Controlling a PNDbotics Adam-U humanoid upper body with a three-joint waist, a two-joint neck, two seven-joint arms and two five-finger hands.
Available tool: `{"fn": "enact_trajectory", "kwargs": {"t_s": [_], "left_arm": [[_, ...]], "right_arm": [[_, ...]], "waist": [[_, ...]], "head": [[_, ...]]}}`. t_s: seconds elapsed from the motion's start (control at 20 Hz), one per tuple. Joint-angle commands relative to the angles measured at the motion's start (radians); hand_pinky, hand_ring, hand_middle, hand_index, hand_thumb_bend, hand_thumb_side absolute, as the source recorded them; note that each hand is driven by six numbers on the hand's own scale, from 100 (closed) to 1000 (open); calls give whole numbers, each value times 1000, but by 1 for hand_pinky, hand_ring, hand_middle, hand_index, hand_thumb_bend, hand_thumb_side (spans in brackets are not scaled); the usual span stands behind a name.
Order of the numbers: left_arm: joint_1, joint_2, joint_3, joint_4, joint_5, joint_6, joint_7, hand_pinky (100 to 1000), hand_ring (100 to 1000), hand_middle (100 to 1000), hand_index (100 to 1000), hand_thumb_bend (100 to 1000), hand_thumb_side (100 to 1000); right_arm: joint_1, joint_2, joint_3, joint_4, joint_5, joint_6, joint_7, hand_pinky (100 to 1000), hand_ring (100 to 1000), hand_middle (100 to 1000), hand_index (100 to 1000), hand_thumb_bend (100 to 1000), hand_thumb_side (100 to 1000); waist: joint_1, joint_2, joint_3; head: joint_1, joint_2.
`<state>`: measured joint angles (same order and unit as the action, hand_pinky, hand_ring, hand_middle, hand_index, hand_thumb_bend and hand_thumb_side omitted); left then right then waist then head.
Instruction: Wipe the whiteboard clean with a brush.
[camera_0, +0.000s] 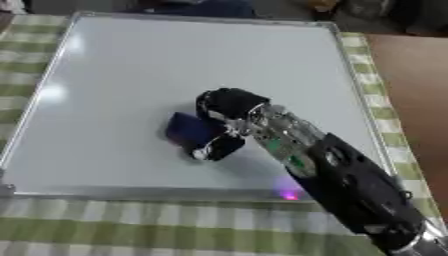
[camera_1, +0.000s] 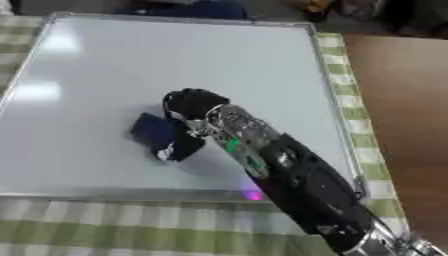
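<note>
Gripping the dark blue brush (camera_0: 191, 129) with our right robot hand (camera_0: 229, 107), fingers curled round it, we hold it on the whiteboard (camera_0: 131, 70) near its lower middle. A tilted brush could skip, leaving marks unwiped.

Navy brush (camera_0: 190, 129), green-check cloth (camera_0: 175, 225).

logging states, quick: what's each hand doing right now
Left hand: not in view.
Right hand: fingers curled round the dark blue eraser on the whiteboard.
</note>
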<state>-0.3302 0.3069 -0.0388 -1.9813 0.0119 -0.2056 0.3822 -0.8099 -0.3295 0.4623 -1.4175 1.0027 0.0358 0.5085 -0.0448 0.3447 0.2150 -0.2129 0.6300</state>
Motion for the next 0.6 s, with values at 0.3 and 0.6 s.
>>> {"fn": "enact_trajectory", "kwargs": {"t_s": [0.3, 0.6], "left_arm": [[-15, 7, 0, -19, 3, -1, -4, 629, 751, 749, 690, 234, 1000], [-14, 8, -1, -19, 3, 0, -5, 630, 752, 749, 690, 233, 1000]], "right_arm": [[2, -5, -4, 20, -47, 13, 7, 619, 744, 647, 100, 189, 517], [4, -14, -5, -9, -65, 20, 8, 620, 742, 643, 100, 183, 500]], "waist": [[5, -12, 1], [5, -15, -2]], "head": [[1, -11], [3, -9]]}}
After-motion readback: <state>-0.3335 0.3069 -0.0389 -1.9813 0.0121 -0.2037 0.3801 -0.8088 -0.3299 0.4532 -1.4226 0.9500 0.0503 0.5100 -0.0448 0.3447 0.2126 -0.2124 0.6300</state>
